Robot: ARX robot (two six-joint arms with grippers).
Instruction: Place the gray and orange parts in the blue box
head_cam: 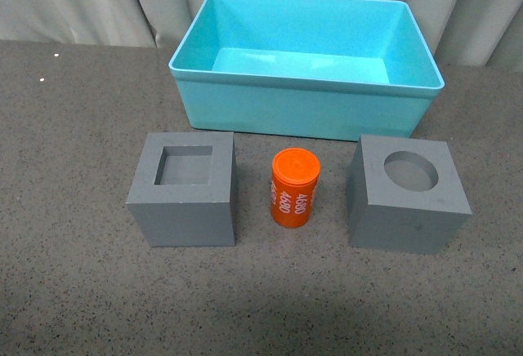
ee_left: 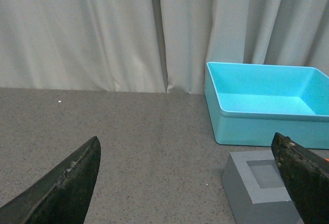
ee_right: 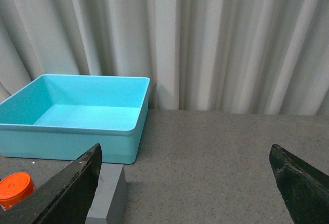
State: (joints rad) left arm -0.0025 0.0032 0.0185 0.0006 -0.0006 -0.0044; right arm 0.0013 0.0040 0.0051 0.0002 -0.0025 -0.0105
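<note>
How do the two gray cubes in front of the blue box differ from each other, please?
The left cube has a square recess in its top; the right cube has a round one. The left cube faces the camera squarely, showing mainly one side; the right cube is turned, showing two. Both are matte gray, similar in size, upright, and flank the orange cylinder.
</note>
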